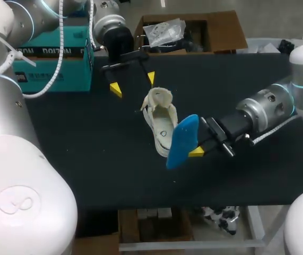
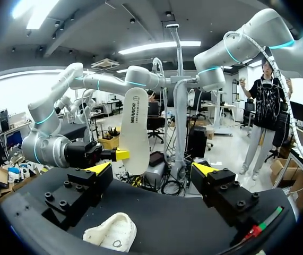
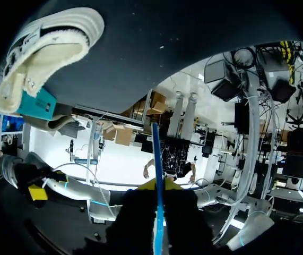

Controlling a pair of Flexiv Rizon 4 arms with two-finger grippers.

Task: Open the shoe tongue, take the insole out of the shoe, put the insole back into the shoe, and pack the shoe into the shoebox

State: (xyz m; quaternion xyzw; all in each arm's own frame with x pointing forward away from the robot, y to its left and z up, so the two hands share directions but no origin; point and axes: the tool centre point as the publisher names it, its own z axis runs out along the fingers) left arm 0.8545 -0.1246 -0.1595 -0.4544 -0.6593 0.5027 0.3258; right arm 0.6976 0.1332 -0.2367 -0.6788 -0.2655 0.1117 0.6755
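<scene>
Right gripper [image 1: 191, 149] is clenched on the blue insole [image 1: 182, 141], its yellow tips pinching one long edge. The insole sits out of the shoe, at about 4 o'clock from it in the head view and overlapping its near end. From the left wrist the insole [image 2: 134, 133] shows its pale underside and stands upright in the right gripper [image 2: 120, 154], above the table. The cream shoe [image 1: 161, 122] lies near the middle of the black table [image 1: 87, 159], opening upward, with fleecy lining visible from the right wrist [image 3: 45, 58]. Left gripper [image 1: 132, 82] hangs released at the shoe's 11 o'clock, fingers wide apart and holding nothing, with the shoe [image 2: 111, 234] well below it and off to one side. At roughly 10 o'clock on the table sits the teal shoebox [image 1: 55, 64].
</scene>
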